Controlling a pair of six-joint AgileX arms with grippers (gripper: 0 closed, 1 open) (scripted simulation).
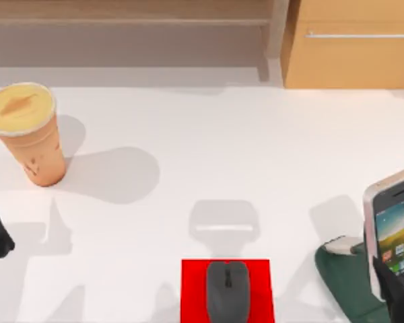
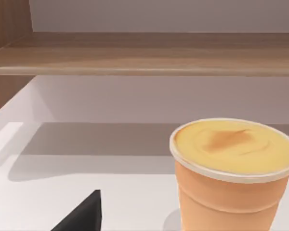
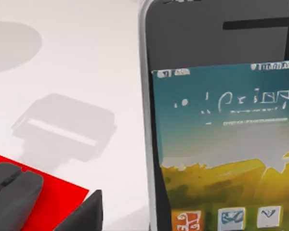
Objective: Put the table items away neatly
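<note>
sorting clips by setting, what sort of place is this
Likely a rendered desk or office workspace: a white table carries a computer mouse on a red mat, a smartphone over a dark green phone stand and a paper cup, with a wooden cabinet behind.

This looks like a desk in an office or a home study. A mouse (image 1: 227, 291) sits on a red mat (image 1: 192, 289) near the front. A phone (image 1: 392, 229) leans in a green stand (image 1: 343, 282) on the right. A wooden cabinet (image 1: 350, 47) and shelf (image 1: 128, 17) stand at the far side of the white table (image 1: 222, 141).
</note>
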